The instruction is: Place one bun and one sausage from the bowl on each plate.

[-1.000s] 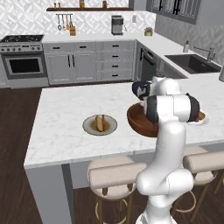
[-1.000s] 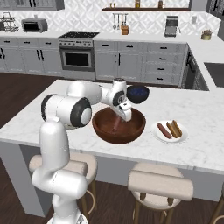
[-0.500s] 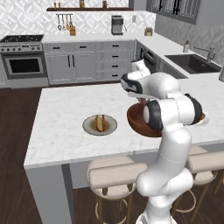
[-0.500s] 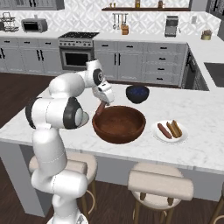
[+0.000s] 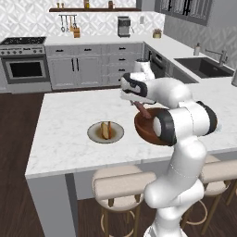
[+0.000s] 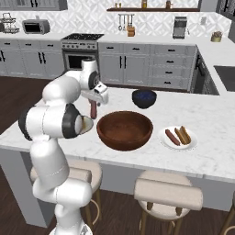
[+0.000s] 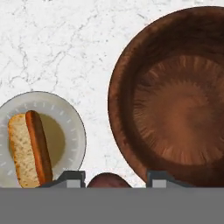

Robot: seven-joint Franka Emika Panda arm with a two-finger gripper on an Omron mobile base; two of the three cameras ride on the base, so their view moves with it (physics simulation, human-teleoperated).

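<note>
My gripper (image 5: 138,105) hangs over the counter just left of the bowl (image 5: 143,131), shut on a reddish-brown sausage (image 5: 142,111) that points down. In the hand view the sausage's end (image 7: 108,180) sits between the two fingertips. The wooden bowl (image 7: 127,87) looks empty inside. The grey-rimmed plate (image 7: 65,114) holds only a bun (image 7: 18,146). From the right base view, the white plate (image 6: 189,145) right of the bowl (image 6: 124,138) carries a sausage (image 6: 172,137) and a bun (image 6: 183,135).
A small dark blue bowl (image 6: 144,97) stands behind the wooden bowl. Bar stools (image 5: 121,180) line the near edge of the island. White marble counter (image 7: 65,43) lies between the grey-rimmed plate and the bowl. A sink (image 5: 201,67) is at the far right.
The arm has swung from above the bowl to its left side, carrying the sausage up out of the bowl toward the grey-rimmed plate.
</note>
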